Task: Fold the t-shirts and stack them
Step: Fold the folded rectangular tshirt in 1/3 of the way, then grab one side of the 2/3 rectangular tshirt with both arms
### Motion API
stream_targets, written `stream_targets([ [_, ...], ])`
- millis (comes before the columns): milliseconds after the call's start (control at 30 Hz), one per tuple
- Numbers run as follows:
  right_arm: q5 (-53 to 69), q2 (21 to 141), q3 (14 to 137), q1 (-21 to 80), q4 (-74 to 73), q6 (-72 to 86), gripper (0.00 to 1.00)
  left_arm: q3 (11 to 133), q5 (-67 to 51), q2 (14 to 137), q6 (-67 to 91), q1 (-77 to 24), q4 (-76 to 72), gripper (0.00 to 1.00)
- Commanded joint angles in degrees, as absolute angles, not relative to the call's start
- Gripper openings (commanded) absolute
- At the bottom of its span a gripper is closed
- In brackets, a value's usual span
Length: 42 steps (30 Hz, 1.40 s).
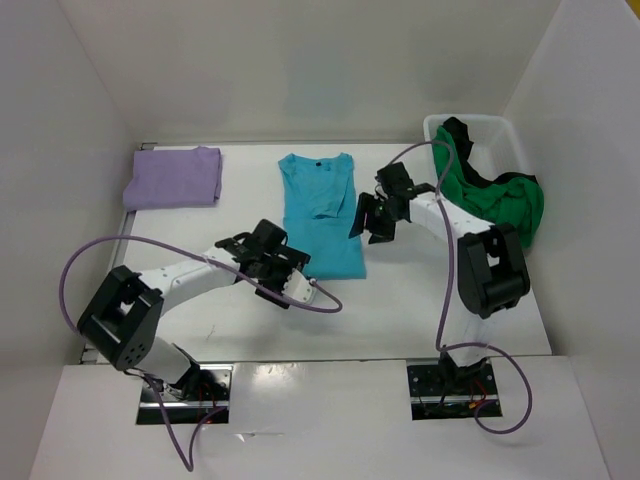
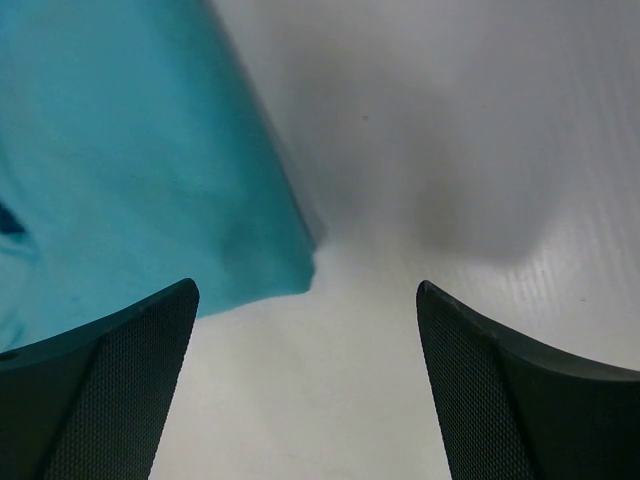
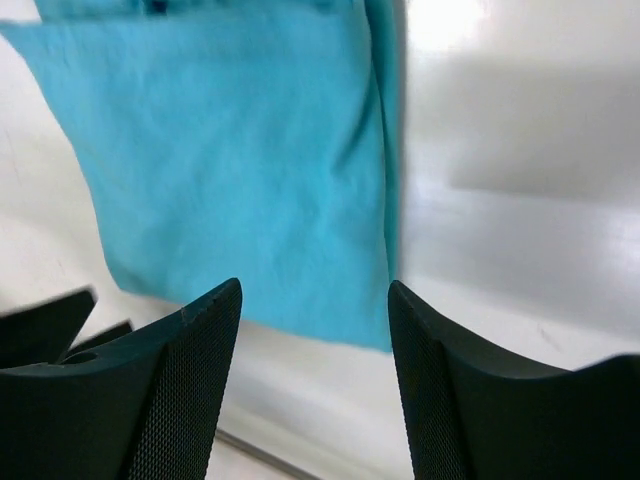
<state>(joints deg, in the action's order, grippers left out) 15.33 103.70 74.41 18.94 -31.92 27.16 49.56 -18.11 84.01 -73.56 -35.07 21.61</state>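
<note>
The left jaws stand spread wide with nothing between them, hovering just above the white counter point(image 1: 420, 300) at the near hem corner of the turquoise blue cloth t-shirt point(image 1: 320, 215); in the left wrist view that corner lies flat on the counter just ahead of the left-hand jaw, apart from it. The right jaws are also parted, less widely, and hold nothing; the right wrist view shows the turquoise shirt's long side edge running between their tips and its hem corner lying on the counter just beyond them. Seen from above, the right jaws hang beside the right edge of the turquoise shirt about halfway along it, while the left jaws sit at its near left corner, so the two white arms, the left arm point(image 1: 190, 270) and the right arm point(image 1: 480, 255), flank the garment. The turquoise shirt lies flat in the middle of the counter as a narrow strip, collar toward the far side. A lavender purple cloth t-shirt point(image 1: 175, 177) rests folded near the far left corner, well apart from the turquoise one. At the far right stands a white plastic bin point(image 1: 495, 125), with a bright green cloth t-shirt point(image 1: 500, 200) spilling over its near rim and a black cloth t-shirt point(image 1: 458, 135) bunched inside it.
</note>
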Motion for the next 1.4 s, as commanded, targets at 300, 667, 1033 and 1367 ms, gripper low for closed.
stream_targets([
  [300, 15.64, 96.94, 59.07, 20.83, -26.89, 33.31, 0.66, 48.25, -15.47, 91.05, -71.37, -36.56, 12.58, 0.81],
  [667, 18.63, 98.78, 55.20, 21.36, -24.96, 35.68, 0.66, 48.25, -13.71, 95.89, -70.75, -37.71, 9.76, 0.39],
  [1033, 20.82, 105.03, 56.34, 21.88, -21.63, 35.68, 0.15, 48.25, -13.18, 95.89, -69.70, -37.71, 10.37, 0.14],
  [1367, 19.69, 94.59, 55.55, 22.23, -29.43, 35.16, 0.00, 50.19, -15.29, 90.80, -65.22, -38.23, 22.29, 0.00],
])
